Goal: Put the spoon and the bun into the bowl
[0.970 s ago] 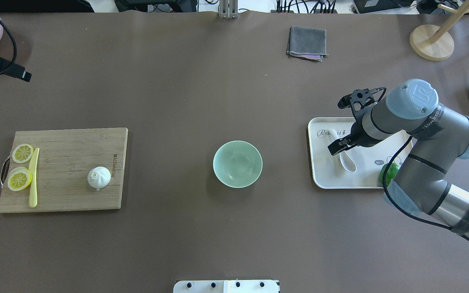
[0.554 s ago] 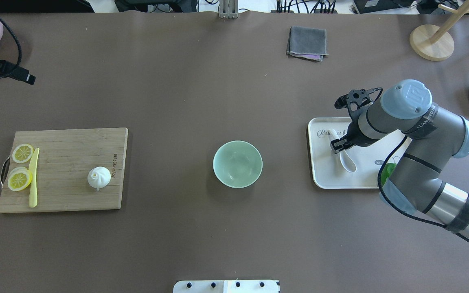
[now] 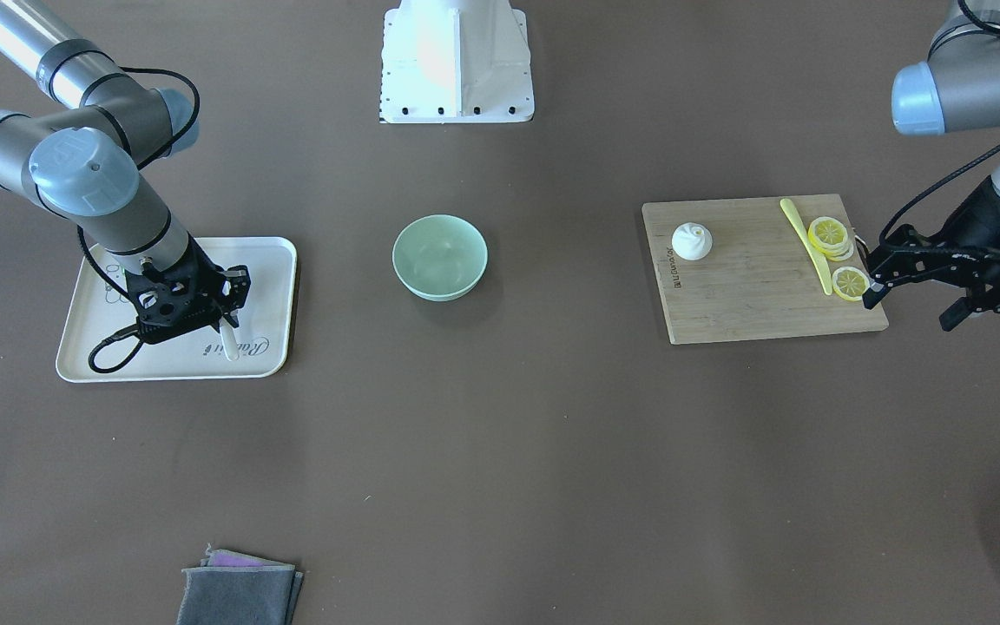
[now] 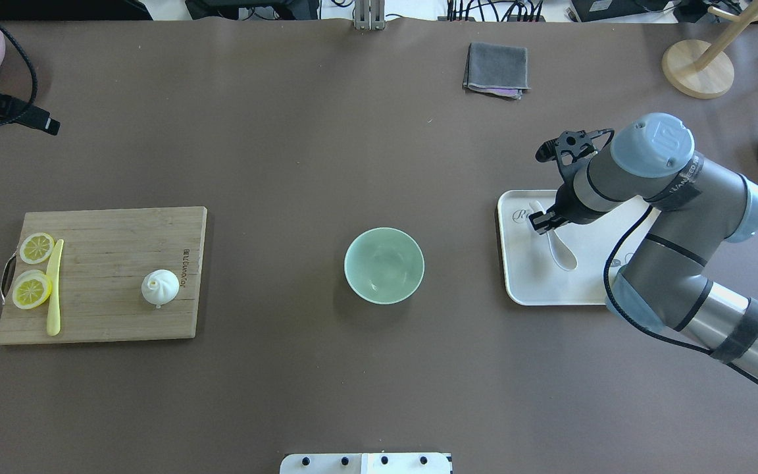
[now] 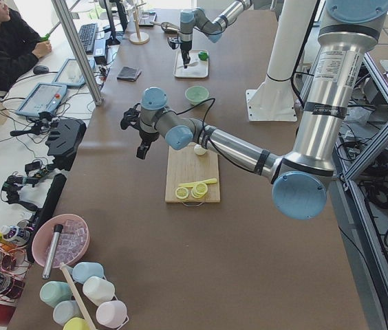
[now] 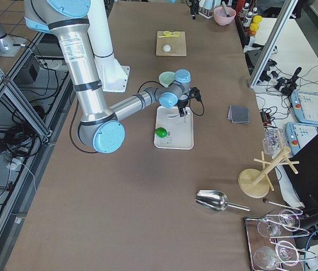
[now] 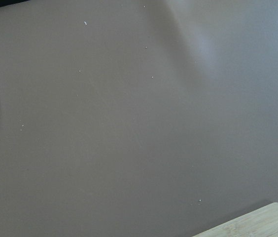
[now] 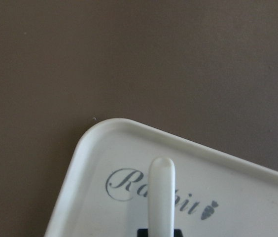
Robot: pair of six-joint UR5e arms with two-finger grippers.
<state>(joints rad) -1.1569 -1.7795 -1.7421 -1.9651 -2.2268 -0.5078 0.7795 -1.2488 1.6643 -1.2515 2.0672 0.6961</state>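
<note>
- Step in hand: picking up the spoon (image 4: pixel 562 250), which lies on the tray (image 4: pixel 537 293); the right gripper (image 4: pixel 541 222) sits low astride its handle, and has clamped it
- Next, I judge: a lift, then a carry to the empty bowl (image 4: pixel 353 263)
- Bun (image 4: pixel 159 287) rests on the board (image 4: pixel 102 316); left gripper (image 3: pixel 908 305) hangs off the board's end, spread wide, empty
- Table (image 4: pixel 287 164) is matte brown; an operator (image 5: pixel 1 41) sits at a desk alongside

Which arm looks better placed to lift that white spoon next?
The right arm. The right gripper sits at the handle of the spoon on the white tray. The left gripper hangs past the cutting board near the lemon slices, far from the tray.
</note>
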